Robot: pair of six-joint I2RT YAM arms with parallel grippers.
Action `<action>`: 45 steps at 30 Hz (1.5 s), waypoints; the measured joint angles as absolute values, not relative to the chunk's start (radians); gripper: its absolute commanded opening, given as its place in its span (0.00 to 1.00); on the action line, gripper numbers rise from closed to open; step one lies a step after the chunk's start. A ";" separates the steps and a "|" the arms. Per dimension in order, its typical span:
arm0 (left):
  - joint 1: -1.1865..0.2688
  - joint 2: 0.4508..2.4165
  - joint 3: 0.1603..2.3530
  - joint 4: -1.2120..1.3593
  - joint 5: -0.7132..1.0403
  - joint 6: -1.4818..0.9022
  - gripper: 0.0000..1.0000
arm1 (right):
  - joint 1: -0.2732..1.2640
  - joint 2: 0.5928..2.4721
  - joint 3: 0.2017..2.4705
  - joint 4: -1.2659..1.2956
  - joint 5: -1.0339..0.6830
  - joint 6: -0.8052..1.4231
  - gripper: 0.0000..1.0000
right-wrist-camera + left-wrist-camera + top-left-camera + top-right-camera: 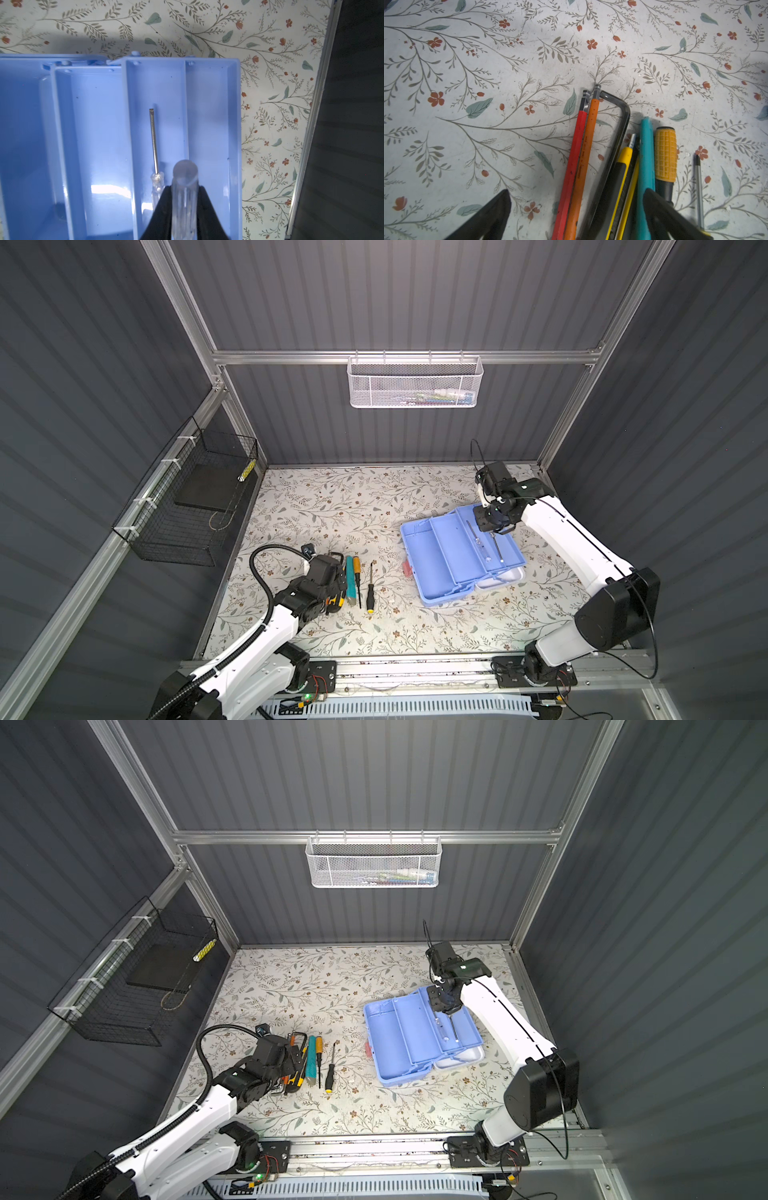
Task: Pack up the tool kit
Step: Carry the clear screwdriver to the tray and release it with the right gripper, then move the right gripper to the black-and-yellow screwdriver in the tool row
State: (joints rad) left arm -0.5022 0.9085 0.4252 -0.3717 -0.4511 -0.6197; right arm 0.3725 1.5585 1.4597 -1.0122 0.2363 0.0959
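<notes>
Tools (351,578) in a loose row at the near left of the floral table (353,510): red hex key (575,155), orange hex key (586,145), black hex key (623,116), yellow knife (623,166), teal tool (645,155) and yellow-grip screwdriver (665,153). Black-handled screwdriver (370,593) lies a little apart at the end of the row.

Left gripper (576,195) hangs above this row, jaws spread wide, gripping nothing. Hex keys and knife lie in the gap. One finger (660,212) overlaps the teal tool in the wrist view. Contact with the tools: cannot tell.

Farther back, right of centre: tool kit (440,560), open, light blue body on the table. Divided tray (234,104) sits on the side away from the tools, with the white lid (505,576) showing beneath it.

Right gripper (184,191) is over the tray, jaws narrow, clamped on the clear-handled screwdriver (185,172). Its handle lines up with the tray divider. Second screwdriver (153,141) lies flat in the compartment just beside.
</notes>
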 measured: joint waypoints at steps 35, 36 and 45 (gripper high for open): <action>-0.502 0.914 0.425 -0.365 -0.444 -0.615 0.99 | 0.398 1.616 1.473 -0.943 0.223 0.135 0.41; -0.502 0.913 0.425 -0.365 -0.444 -0.615 0.99 | 0.423 1.591 1.478 -0.942 0.206 0.155 0.42; -0.502 0.828 0.424 -0.365 -0.444 -0.612 1.00 | 0.836 1.591 1.482 -0.792 0.021 0.332 0.43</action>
State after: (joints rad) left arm -0.5022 0.8280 0.4244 -0.3653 -0.4442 -0.6125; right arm 0.8356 1.5913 1.4818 -0.7921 0.0212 0.3325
